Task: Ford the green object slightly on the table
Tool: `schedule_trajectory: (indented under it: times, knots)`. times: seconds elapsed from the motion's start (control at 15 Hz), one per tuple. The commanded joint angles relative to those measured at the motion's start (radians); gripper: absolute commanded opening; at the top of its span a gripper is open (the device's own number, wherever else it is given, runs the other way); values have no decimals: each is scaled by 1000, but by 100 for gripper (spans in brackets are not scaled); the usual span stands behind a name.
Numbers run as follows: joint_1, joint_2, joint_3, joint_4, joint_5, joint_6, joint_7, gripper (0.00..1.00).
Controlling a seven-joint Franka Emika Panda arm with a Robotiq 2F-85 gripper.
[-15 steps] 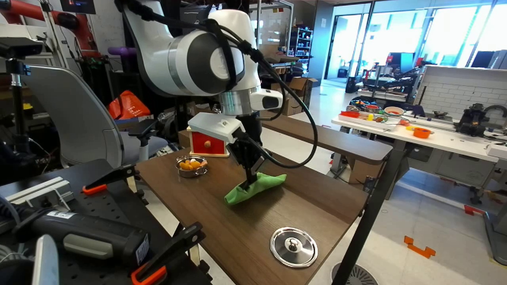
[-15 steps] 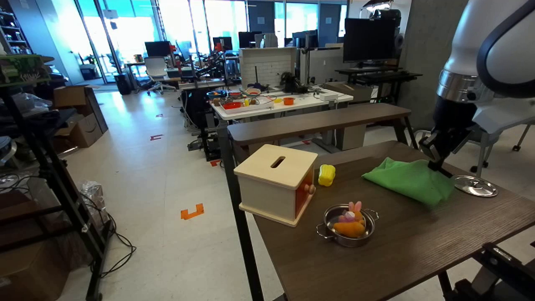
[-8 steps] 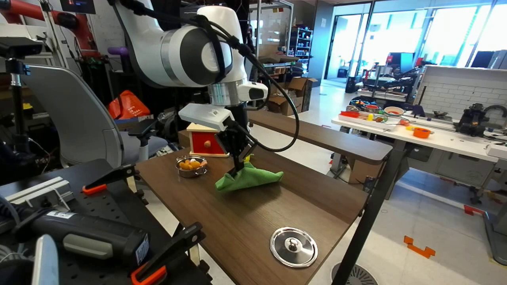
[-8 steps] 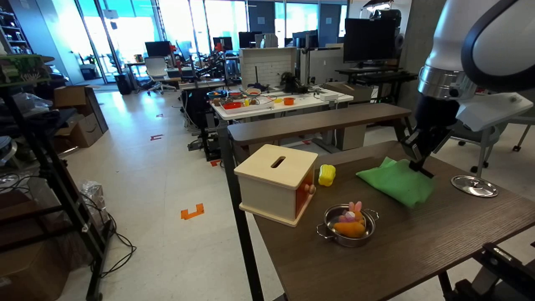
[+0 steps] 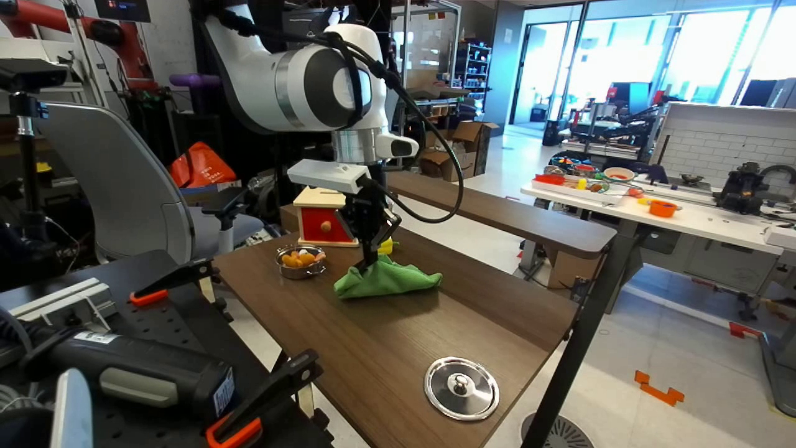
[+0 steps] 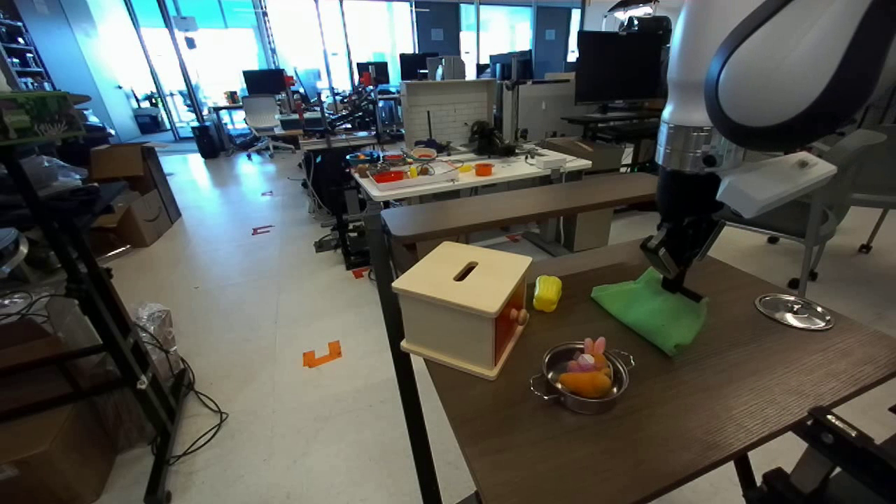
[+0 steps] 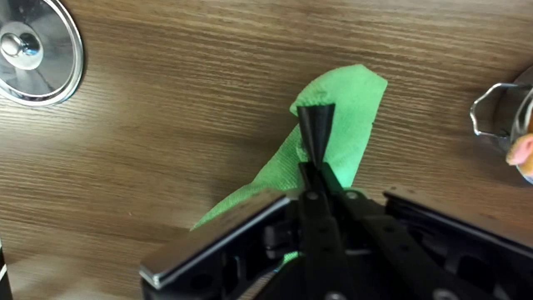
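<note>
The green cloth [image 5: 398,280] lies rumpled on the dark brown table [image 5: 367,348]; it also shows in an exterior view [image 6: 640,308]. In the wrist view the green cloth [image 7: 354,116] is a narrow, bent strip with a turned-over fold beside the fingertips. My gripper [image 7: 316,133] is shut, with its fingers together at the cloth. It looks shut on the cloth's edge, but the pinched part is hidden by the fingers. In the exterior views my gripper [image 5: 368,264] [image 6: 682,288] points down, low over the table, with its tips touching the cloth.
A yellow block [image 6: 547,292] and a wooden box [image 6: 448,322] with a red drawer stand behind the cloth. A metal pot [image 5: 298,272] holds soft toys. A round metal lid [image 5: 461,404] lies on the table. Black clamps [image 5: 280,386] grip the side desk.
My gripper has moved away from the metal lid, toward the box and pot. The cloth's near edge has come along with it, and the cloth looks narrower in an exterior view.
</note>
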Motion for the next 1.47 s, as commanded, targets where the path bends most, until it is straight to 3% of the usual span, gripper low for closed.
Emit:
schedule_trajectory:
  times: [0.0, 0.47, 0.93, 1.0, 1.07, 1.4]
  knots:
    - [-9, 69, 23, 119, 22, -89, -21, 1]
    - [-11, 174, 60, 266, 30, -167, -31, 1]
    - [-11, 229, 62, 331, 28, -198, -26, 1]
    - [-10, 231, 59, 335, 27, -204, -24, 28]
    - [-12, 230, 59, 335, 27, -209, -24, 29]
    - [-19, 202, 53, 306, 20, -203, -25, 66]
